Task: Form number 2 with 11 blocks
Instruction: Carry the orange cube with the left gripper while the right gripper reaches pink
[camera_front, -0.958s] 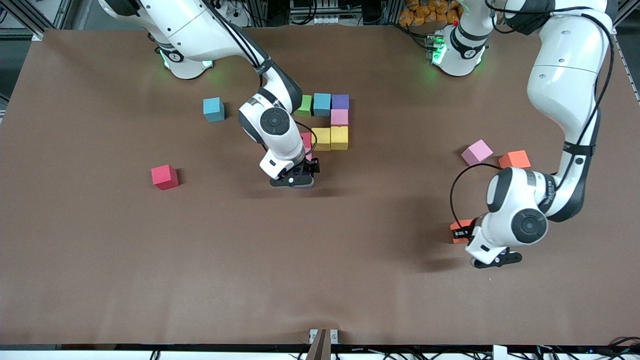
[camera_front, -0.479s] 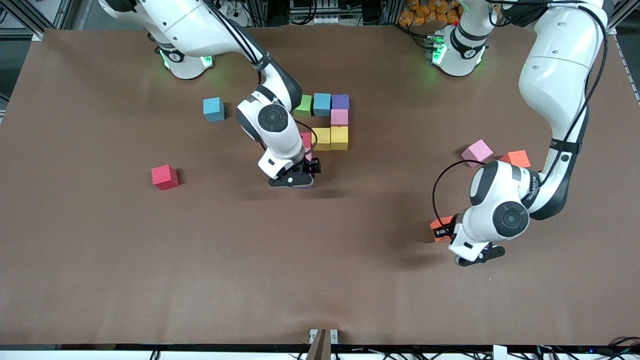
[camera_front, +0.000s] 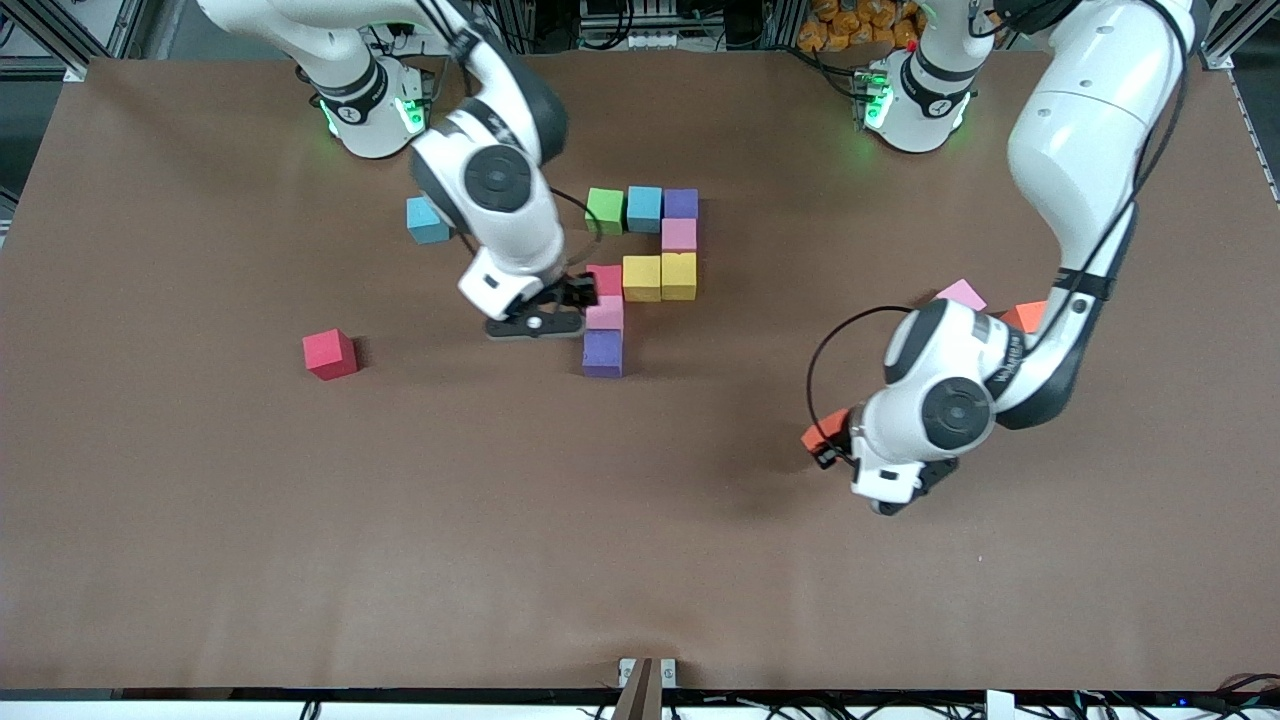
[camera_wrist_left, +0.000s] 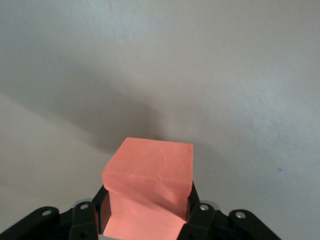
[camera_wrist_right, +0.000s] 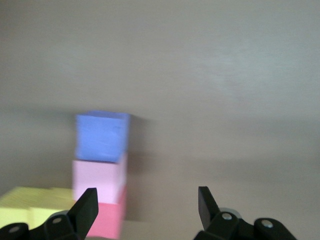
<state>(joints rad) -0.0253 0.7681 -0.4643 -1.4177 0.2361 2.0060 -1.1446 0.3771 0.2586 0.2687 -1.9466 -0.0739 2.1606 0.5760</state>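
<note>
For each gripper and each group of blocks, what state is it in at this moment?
Left gripper: shut on orange block, in the air.
Right gripper: open, empty, beside the purple block.
Number 2: unfinished, nine blocks placed.
Loose blocks: red, blue, pink, orange, lying apart.

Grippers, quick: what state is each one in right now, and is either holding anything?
Left gripper: jaws shut on an orange block, up over bare table.
Right gripper: jaws open, holding nothing, beside the purple block.
</note>
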